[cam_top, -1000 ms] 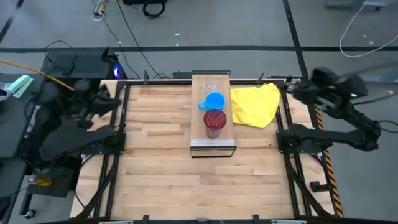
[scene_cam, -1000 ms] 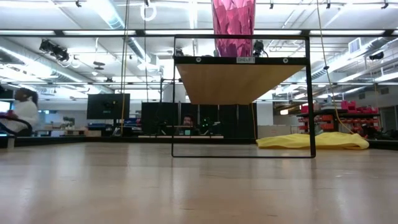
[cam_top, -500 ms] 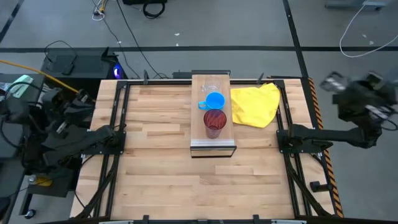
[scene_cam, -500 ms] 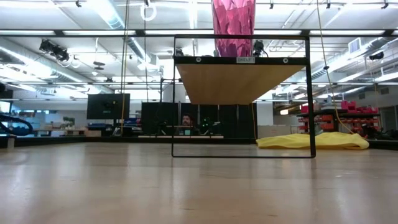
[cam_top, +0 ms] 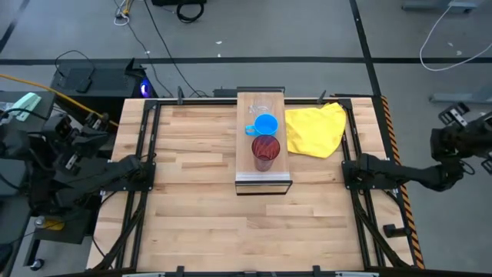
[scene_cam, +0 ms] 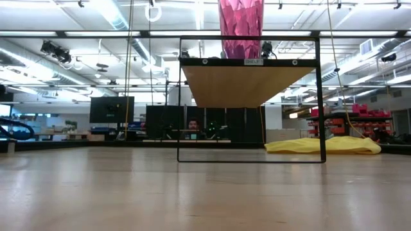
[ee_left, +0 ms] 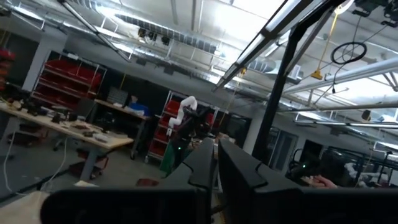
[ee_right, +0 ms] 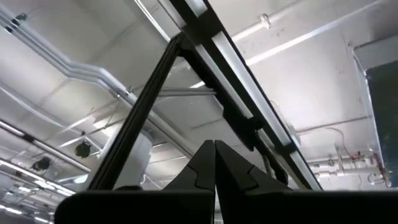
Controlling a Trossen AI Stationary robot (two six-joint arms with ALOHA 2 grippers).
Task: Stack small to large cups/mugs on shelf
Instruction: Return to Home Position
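Note:
The light wood shelf [cam_top: 262, 171] stands mid-table, with its dark frame also showing in the low view [scene_cam: 317, 96]. Three vessels stand on it in a row. The tiny clear glass cup [cam_top: 260, 108] is at the far end, the blue mug [cam_top: 266, 125] is in the middle, and the red tumbler [cam_top: 265, 151] is nearest, also showing in the low view [scene_cam: 241, 25]. My left gripper [ee_left: 216, 165] is shut and empty, beyond the table's left edge [cam_top: 81, 131]. My right gripper [ee_right: 214, 158] is shut and empty, beyond the right edge [cam_top: 455, 119].
A yellow cloth [cam_top: 315, 129] lies crumpled on the tabletop just right of the shelf's far half, and also shows in the low view [scene_cam: 321, 145]. Dark metal rails [cam_top: 146, 154] run along the table's left and right sides. Cables lie on the floor behind the table.
Both arms have drawn back from the table. The left gripper has gone out past the left edge. The right gripper has swung from the far right corner out past the right edge. The cups, shelf and cloth have stayed put.

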